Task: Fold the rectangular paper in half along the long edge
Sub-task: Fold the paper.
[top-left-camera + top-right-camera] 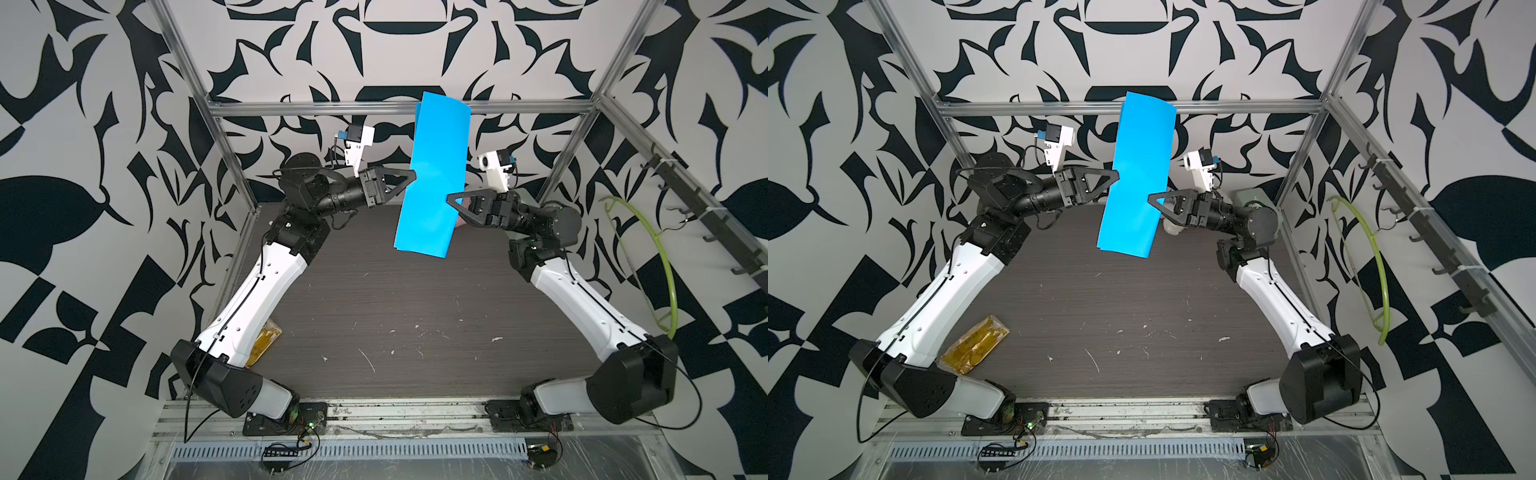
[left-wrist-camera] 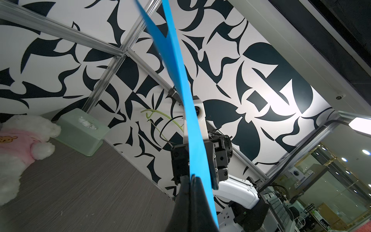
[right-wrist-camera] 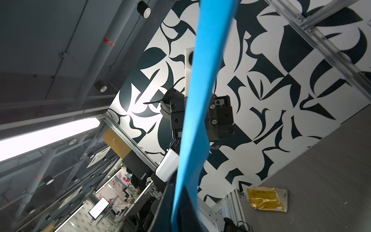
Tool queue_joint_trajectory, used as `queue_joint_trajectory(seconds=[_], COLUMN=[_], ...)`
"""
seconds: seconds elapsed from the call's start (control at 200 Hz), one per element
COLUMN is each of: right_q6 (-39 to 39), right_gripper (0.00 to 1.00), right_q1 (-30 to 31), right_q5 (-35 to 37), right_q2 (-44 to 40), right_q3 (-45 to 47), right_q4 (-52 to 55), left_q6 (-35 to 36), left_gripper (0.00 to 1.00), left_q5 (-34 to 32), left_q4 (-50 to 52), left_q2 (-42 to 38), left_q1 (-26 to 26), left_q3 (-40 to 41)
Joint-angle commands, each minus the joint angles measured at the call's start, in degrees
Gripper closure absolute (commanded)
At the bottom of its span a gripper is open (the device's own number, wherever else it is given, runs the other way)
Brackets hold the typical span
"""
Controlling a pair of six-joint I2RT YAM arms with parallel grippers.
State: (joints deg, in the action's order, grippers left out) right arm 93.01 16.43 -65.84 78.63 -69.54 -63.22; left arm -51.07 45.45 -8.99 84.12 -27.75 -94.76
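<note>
Doubled rectangular paper [image 1: 434,178] is held in the air above the 12 o'clock end of the table [image 1: 374,316], its two layers splaying apart at the far end. On its 9 o'clock edge the left gripper [image 1: 412,175] is pinched tight, no gap. On the 3 o'clock edge, slightly nearer, the right gripper [image 1: 451,199] is pinched tight too. Left wrist view: the sheet sits edge-on between closed fingers [image 2: 183,209]. A yellow packet [image 1: 976,347] lies at the table's 8 o'clock, untouched.

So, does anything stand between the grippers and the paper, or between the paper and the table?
Nothing visible: left gripper and right gripper both clamp the paper in the air; the table below looks bare. Only a plush toy lies close, under the right gripper.
</note>
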Motion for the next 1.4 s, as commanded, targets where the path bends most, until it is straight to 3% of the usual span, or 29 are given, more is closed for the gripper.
queue_joint_trajectory(seconds=[0.0,0.065,0.13,0.25,0.325,0.41,0.535,0.62,0.705,0.82,0.91,0.96,1.01,1.225,1.34,1.395], right_q6=[-3.1,-3.7,-6.4,-14.7,-20.5,-23.1,-25.3,-26.6,-28.0,-28.9,-30.1,-31.0,-31.1,-31.8,-34.3,-37.4], right_gripper=[1.00,1.00,0.83,0.79,0.82,1.00,1.00,0.86,0.85,0.91,0.82,0.86,1.00,1.00,1.00,0.90], right_q1=[0.4,0.4,0.4,0.4,0.4,0.4,0.4,0.4,0.4,0.8,0.9,1.0,1.2,1.8,2.2,2.3], right_q5=[-1.1,-1.5,-2.0,-2.4,-2.3,-2.2,-2.1,-2.1,-2.2,-2.6,-2.4,-2.0,-1.9,-2.1,-2.6,-2.3], right_q2=[-2.3,-2.6,-3.1,-5.3,-6.9,-8.1,-8.7,-8.8,-9.1,-10.0,-10.1,-10.4,-10.8,-11.9,-12.0,-12.1], right_q3=[0.0,0.0,0.1,0.7,0.9,1.2,1.3,1.0,1.0,1.9,1.8,2.0,2.6,3.6,2.7,1.8], right_q4=[0.4,1.8,5.9,17.5,24.5,27.3,30.6,33.0,35.4,36.2,39.0,39.6,38.5,38.8,44.4,49.3], left_q6=[0.0,0.0,0.1,0.7,1.1,1.1,1.0,0.8,0.8,0.9,0.7,0.5,0.4,0.5,0.6,0.5], left_gripper=[1.00,1.00,1.00,1.00,1.00,1.00,1.00,1.00,1.00,1.00,1.00,1.00,1.00,1.00,1.00,1.00], left_q5=[0.9,0.9,0.8,0.7,0.7,0.7,0.7,0.8,0.9,0.8,0.8,0.8,0.8,0.8,0.9,1.0], left_q4=[-2.0,-2.0,-1.9,-1.3,-0.8,-0.8,-0.9,-1.1,-1.1,-1.2,-1.4,-1.6,-2.0,-2.0,-1.9,-2.0], left_q2=[-0.2,-0.2,-0.7,-1.3,-1.7,-1.7,-1.6,-1.5,-1.6,-1.6,-1.5,-1.5,-1.3,-1.5,-1.4,-1.3], left_q1=[0.2,0.2,0.2,0.4,0.4,0.4,0.4,0.5,0.4,0.4,0.4,0.4,0.5,0.5,0.6,0.6], left_q3=[-1.4,-1.3,-1.1,-1.0,-1.0,-1.0,-1.0,-1.0,-1.0,-0.8,-0.6,-0.5,-0.4,-0.4,-0.5,-0.6])
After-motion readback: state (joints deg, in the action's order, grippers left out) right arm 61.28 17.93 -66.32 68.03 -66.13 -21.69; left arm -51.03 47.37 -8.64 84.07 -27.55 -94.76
